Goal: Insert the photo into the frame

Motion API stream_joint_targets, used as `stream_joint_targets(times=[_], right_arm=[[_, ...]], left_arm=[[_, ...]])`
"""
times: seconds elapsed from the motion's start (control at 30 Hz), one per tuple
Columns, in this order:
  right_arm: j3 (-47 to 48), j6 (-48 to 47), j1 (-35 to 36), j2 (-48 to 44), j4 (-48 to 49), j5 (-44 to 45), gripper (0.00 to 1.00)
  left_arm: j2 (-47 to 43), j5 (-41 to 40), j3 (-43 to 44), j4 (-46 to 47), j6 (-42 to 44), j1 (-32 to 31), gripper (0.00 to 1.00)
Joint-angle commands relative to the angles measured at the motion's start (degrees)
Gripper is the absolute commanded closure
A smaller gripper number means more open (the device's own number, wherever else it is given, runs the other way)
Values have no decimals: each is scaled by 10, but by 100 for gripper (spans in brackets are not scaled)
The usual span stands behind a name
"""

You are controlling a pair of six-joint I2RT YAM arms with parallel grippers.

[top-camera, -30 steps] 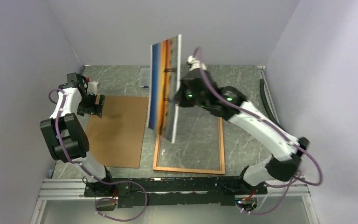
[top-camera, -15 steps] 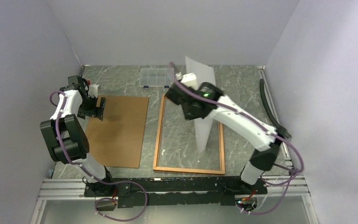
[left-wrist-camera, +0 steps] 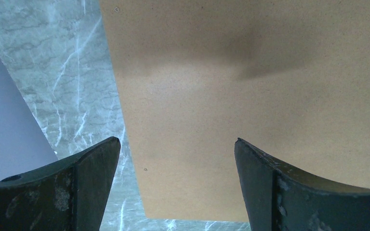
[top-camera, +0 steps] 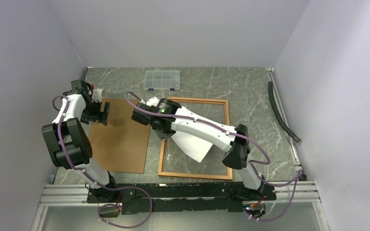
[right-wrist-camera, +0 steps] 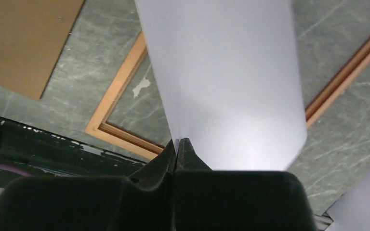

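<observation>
Right gripper (right-wrist-camera: pixel 177 142) pinches the thin white-backed photo print (right-wrist-camera: pixel 226 82), sagging above the narrow orange wooden frame (right-wrist-camera: pixel 120 82); lowered askew, its corner could crease on the border.

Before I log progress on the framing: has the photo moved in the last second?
Yes. The photo has swung down from upright to lie low over the frame, white back up, pinched by the right gripper.

Table (top-camera: pixel 250 91): grey-green marbled top, white veins. Board (top-camera: pixel 123 139) flat at left side. Frame (top-camera: pixel 195 174) flat at centre, just right of Board with narrow gap between; marble shows through pane. Clear compartment box (top-camera: pixel 162 80) near far edge, apart from both. Black hose (top-camera: pixel 276 107) along right edge, well apart from Frame.
</observation>
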Motion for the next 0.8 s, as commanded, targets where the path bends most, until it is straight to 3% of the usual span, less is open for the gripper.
stream_joint_targets(times=[0.0,0.37,0.57,0.77], right_arm=[[53,-16,-2,33,-16,-48,100],[-47,70,-7,31,83,-172,100],[-132,174,-22,-13,134,-167,100],[-219,273,-50,-81,178,-103,100]], left_arm=[[-25,15,-10,14,-13,1,6],[-23,12,-16,22,-10,2,6],[-26,10,-27,29,-10,2,6],[-31,9,-25,8,-20,2,6]])
